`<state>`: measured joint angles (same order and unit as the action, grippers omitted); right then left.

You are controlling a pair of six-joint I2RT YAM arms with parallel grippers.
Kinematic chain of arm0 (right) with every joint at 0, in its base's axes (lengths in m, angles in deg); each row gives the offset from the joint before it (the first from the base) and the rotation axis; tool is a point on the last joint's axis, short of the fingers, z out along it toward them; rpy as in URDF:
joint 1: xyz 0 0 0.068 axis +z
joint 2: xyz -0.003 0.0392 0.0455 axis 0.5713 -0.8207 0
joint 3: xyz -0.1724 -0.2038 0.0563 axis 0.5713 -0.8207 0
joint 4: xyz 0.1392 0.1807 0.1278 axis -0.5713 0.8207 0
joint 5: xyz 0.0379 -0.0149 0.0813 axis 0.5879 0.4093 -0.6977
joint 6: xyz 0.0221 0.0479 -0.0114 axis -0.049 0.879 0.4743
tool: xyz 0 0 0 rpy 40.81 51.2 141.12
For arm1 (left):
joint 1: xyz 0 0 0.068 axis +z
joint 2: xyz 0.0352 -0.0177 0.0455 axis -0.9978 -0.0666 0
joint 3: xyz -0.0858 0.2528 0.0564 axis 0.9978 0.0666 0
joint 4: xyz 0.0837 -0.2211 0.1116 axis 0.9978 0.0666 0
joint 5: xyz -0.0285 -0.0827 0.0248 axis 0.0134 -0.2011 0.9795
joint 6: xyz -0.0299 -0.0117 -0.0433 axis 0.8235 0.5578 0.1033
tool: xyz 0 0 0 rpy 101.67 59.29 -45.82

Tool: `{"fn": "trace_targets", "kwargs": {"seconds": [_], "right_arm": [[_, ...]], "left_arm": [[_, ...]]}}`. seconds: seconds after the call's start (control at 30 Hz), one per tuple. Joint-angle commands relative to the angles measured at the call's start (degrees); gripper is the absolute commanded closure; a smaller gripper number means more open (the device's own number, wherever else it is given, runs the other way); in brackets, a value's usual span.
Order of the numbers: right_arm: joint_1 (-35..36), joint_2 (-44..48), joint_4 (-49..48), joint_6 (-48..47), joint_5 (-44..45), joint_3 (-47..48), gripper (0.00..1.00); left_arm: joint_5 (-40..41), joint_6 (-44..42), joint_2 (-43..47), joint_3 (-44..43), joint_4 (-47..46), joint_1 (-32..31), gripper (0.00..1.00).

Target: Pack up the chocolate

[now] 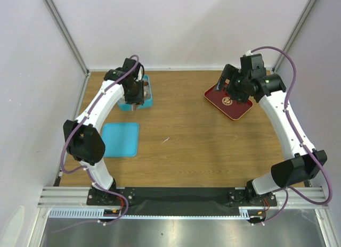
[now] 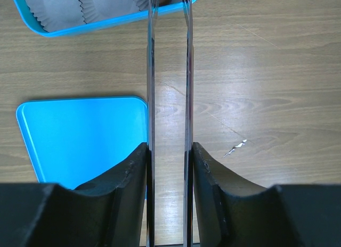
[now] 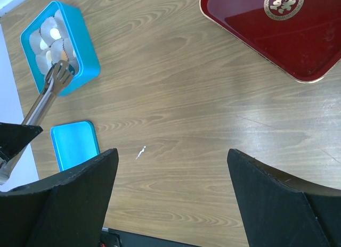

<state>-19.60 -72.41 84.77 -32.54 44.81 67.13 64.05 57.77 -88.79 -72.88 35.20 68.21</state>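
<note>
My left tool (image 2: pixel 169 151) clamps tongs (image 2: pixel 151 71) — tips over box (image 3: pixel 88 71); right tool (image 3: pixel 170 159) wide open — lid (image 2: pixel 80 135), tray (image 3: pixel 298 39) on counter (image 3: pixel 186 98).

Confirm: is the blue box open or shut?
Open. The blue box shows its paper cups from above; its lid lies flat on the table, apart from it.

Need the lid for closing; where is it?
Top view: the lid lies flat on the left, between the box and the left arm's base.

box (image 3: pixel 88 66): back left | lid (image 1: pixel 120 139): before box | tray (image 1: pixel 237 109): back right | tongs (image 3: pixel 48 92): tips over box
</note>
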Motion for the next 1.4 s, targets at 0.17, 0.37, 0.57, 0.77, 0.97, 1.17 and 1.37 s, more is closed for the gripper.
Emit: {"fn": "trace_targets", "kwargs": {"seconds": [0.17,0.37,0.57,0.77,0.97,1.17,1.37], "right_arm": [[-0.2,2.0,0.1,-0.7,1.1,3.0,0.09],[-0.2,2.0,1.9,-1.1,1.6,5.4,0.09],[-0.9,4.1,3.3,-1.7,3.6,7.2,0.09],[-2.6,9.9,1.9,-1.7,8.0,6.6,0.09],[-2.7,21.2,-7.2,-1.5,12.7,-6.5,0.08],[-2.7,33.6,-11.8,-0.2,13.9,-16.8,0.08],[-2.7,39.7,-9.9,-1.5,14.7,-18.0,0.08]], "left_arm": [[1.6,-0.1,0.8,-2.4,1.3,-0.4,0.59],[-0.5,-1.1,2.2,-9.7,0.0,-2.5,0.59],[-6.2,-1.2,-3.7,-17.1,-4.6,-13.3,0.59],[-8.0,-1.9,-9.2,-18.9,-18.0,-21.7,0.59],[-10.6,-5.1,-12.5,-9.4,-38.4,-25.0,0.57],[-8.5,-10.3,-18.8,-7.2,-46.0,-26.1,0.58],[-10.4,-15.8,-23.8,-8.4,-50.5,-26.1,0.55]]}}
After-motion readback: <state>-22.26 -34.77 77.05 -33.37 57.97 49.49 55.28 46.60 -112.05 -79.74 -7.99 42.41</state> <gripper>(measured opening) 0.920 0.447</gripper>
